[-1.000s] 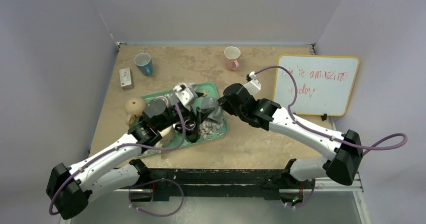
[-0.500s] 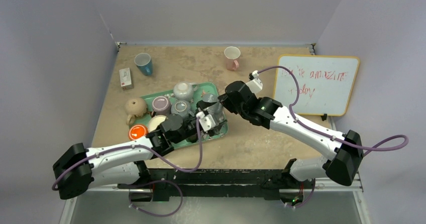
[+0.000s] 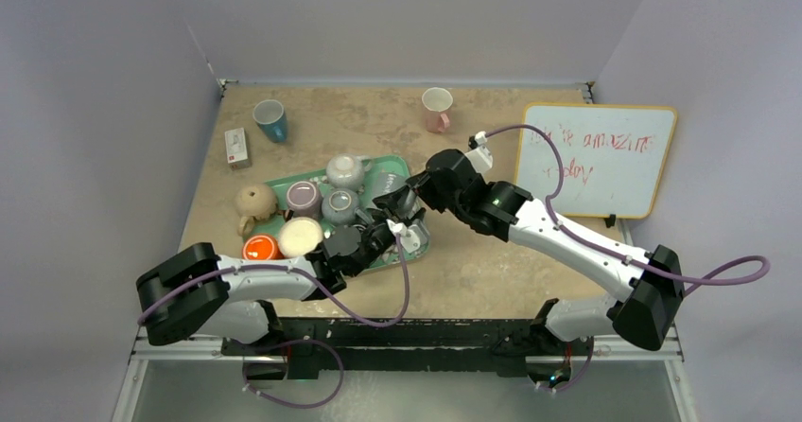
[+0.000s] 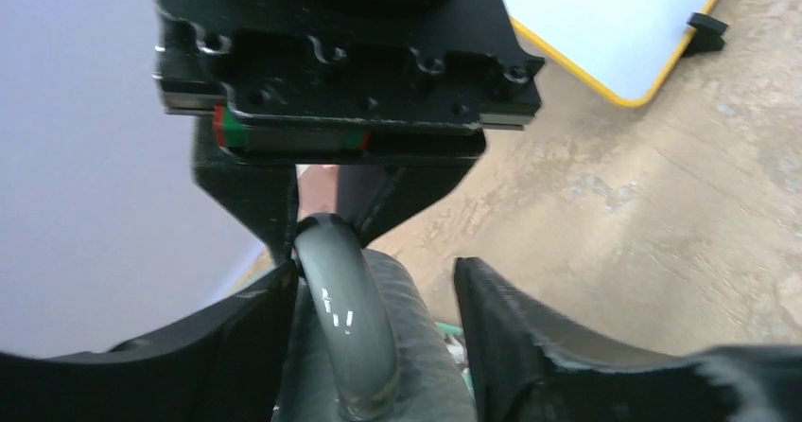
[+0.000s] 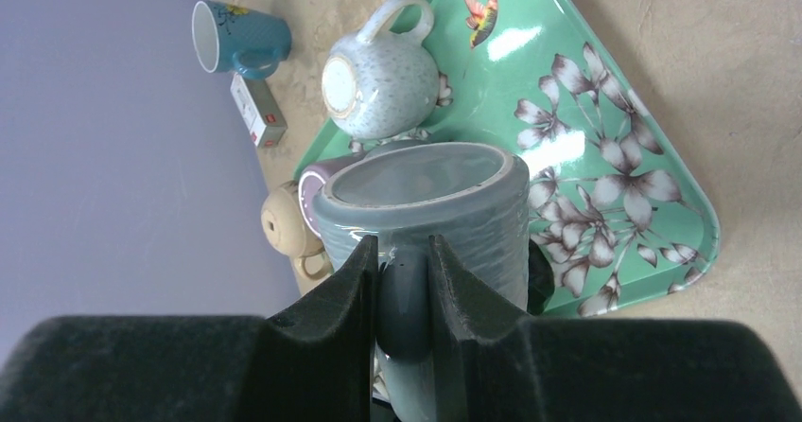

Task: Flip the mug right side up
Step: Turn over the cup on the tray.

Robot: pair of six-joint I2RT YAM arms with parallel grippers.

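Over the surface (image 3: 492, 271) and its green tray (image 3: 405, 164), the left gripper (image 4: 374, 290) had swung in, jaws open astride the grey mug (image 5: 426, 204), which the closed right gripper (image 5: 402, 252) held by its handle (image 4: 345, 318); a handover looked likely.

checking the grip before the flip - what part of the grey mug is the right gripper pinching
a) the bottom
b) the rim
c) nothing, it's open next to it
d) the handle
d: in the right wrist view, the right gripper has both fingers closed on the handle of the grey mug, and the mug's body sits just past the fingertips.
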